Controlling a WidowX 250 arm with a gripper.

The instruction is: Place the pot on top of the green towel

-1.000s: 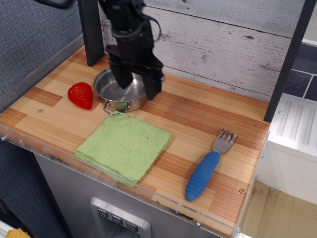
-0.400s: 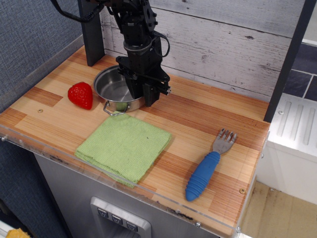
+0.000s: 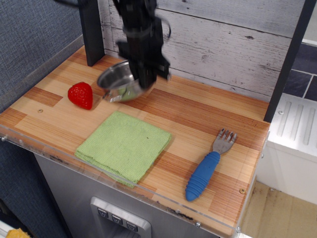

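The pot (image 3: 117, 81) is a small shiny steel pot with wire loop handles. It hangs tilted in the air above the back left of the table, its open side facing left. My gripper (image 3: 147, 79) is shut on the pot's right rim and holds it up. The green towel (image 3: 124, 146) is a light lime-green folded cloth lying flat near the table's front edge, in front of and below the pot. The pot does not touch the towel.
A red strawberry (image 3: 81, 94) lies left of the pot. A fork with a blue handle (image 3: 208, 166) lies at the front right. A dark post (image 3: 90, 29) stands at the back left. A wooden plank wall (image 3: 228, 39) runs behind.
My gripper closed on the pot's right rim and lifted it off the table. The pot now hangs tilted in the air.
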